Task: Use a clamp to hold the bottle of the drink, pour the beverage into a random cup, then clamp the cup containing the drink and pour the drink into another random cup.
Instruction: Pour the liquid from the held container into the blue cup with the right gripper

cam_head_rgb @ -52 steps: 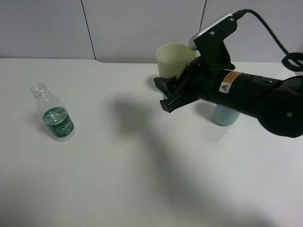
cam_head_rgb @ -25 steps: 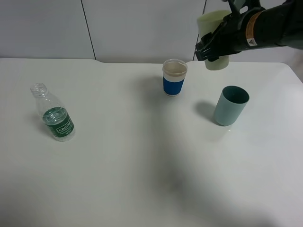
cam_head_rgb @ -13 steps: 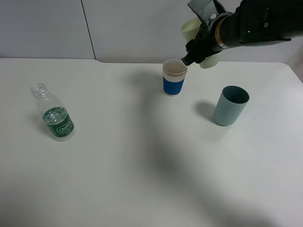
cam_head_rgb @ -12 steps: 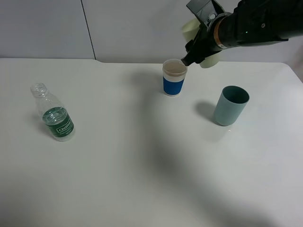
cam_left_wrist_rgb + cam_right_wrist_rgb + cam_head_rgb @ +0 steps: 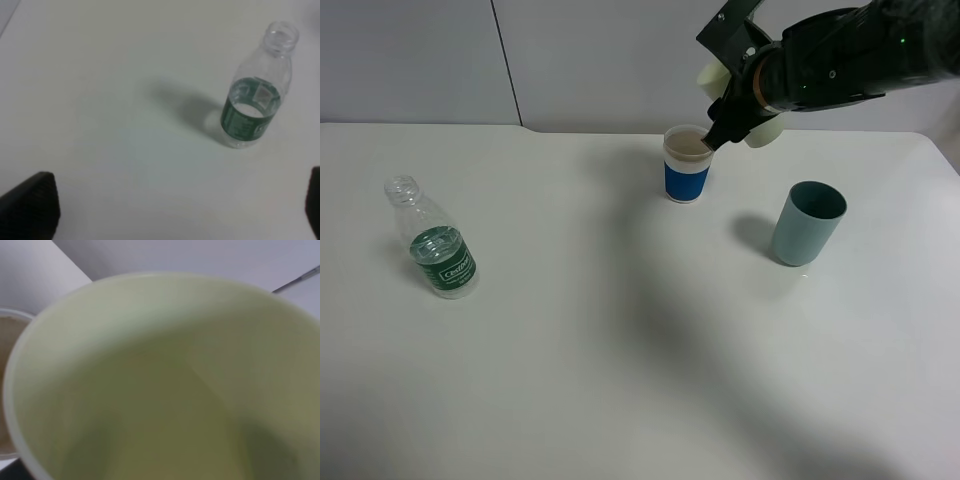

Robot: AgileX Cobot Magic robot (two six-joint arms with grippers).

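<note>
Half done, we judge: bottle (image 5: pixel 442 250) set aside, right gripper (image 5: pixel 720 127) clamped on pale cup (image 5: pixel 165 390), tilted over blue cup (image 5: pixel 686 178).

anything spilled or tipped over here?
Nothing stands out. The bottle, blue-banded cup and teal tumbler stand upright, no puddle visible. The pale cup is tilted, but held aloft in the right gripper.
</note>
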